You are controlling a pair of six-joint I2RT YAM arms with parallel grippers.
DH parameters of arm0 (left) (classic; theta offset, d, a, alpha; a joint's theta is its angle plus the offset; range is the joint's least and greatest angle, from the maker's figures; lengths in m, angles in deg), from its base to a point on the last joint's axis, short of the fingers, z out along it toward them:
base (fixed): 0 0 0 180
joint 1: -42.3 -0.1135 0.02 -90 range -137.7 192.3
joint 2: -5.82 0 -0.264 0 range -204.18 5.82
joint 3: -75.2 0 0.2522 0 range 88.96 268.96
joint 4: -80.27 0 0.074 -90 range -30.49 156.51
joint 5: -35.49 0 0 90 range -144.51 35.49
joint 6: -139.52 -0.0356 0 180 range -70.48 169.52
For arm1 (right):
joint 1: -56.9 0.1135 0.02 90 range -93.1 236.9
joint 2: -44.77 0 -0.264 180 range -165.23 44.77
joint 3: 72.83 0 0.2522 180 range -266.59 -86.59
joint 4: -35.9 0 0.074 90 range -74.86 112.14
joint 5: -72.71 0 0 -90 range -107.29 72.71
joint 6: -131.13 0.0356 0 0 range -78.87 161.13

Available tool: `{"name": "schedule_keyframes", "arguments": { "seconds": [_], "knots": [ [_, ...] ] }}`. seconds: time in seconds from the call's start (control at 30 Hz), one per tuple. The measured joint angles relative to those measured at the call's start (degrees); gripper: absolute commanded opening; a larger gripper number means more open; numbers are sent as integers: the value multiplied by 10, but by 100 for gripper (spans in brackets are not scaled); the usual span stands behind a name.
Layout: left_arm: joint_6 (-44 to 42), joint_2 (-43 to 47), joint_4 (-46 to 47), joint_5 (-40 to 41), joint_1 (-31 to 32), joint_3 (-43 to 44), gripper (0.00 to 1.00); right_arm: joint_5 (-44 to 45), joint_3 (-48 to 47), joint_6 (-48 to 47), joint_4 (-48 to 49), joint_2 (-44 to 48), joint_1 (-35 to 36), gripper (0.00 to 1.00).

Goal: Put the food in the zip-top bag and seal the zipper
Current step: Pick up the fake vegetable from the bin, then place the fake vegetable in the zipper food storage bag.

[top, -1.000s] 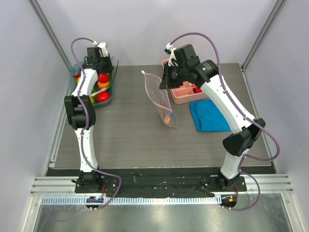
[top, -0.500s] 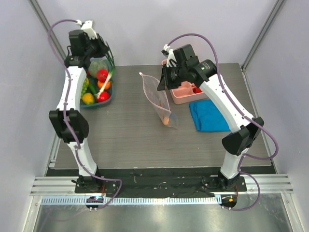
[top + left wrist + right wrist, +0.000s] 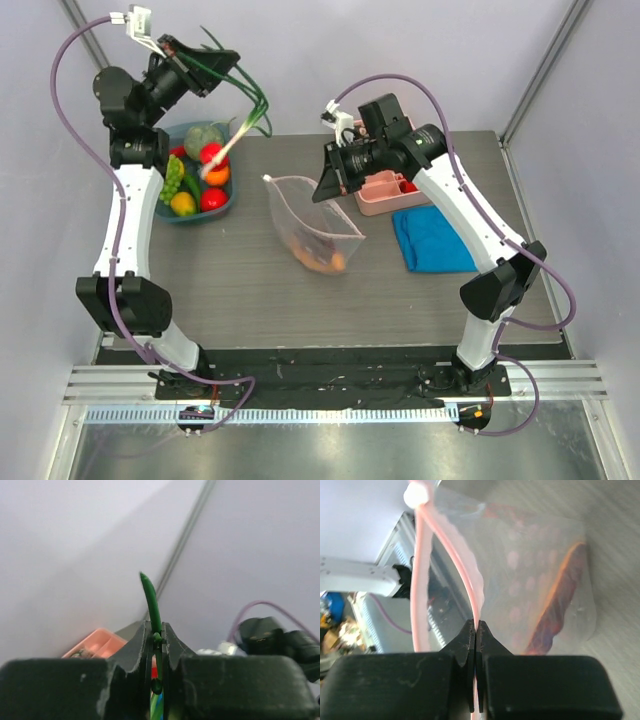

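A grey wood-grain table (image 3: 250, 290) sits inside an enclosure of pale walls, with slim metal posts (image 3: 540, 65) running up the far corners. A teal bowl (image 3: 190, 219) rests at the table's far left corner, against the left wall. On the far right side stands a pink divided tray (image 3: 385, 205) with small red bits in one compartment. A folded blue cloth (image 3: 433, 240) lies just in front of the tray, its far edge close to the tray's near wall. A black strip (image 3: 330, 370) borders the table's near edge, and beyond it runs a ribbed silver rail (image 3: 330, 410). The left wrist view catches a corner of the pink tray (image 3: 97, 642) below a blurred post (image 3: 187, 530).
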Motion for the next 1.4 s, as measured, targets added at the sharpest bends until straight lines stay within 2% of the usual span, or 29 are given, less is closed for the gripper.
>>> {"name": "schedule_keyframes", "arguments": {
  "seconds": [0.17,0.33,0.47,0.8,1.03,1.4],
  "knots": [
    [166,-1,208,-31,18,-5,0,-67,24,0,0,0,0,1],
    [227,2,331,-39,83,-1,0,-119,42,2,1,0,0,1],
    [252,3,388,-42,128,-2,0,-157,60,5,4,0,-4,1],
    [286,17,465,-31,157,-3,0,-227,80,32,22,0,-19,1],
    [300,18,489,-37,234,-30,0,-249,81,52,38,-1,-21,1],
    [309,23,534,-61,303,-157,0,-254,81,70,50,-7,-17,1]
  ]
}}
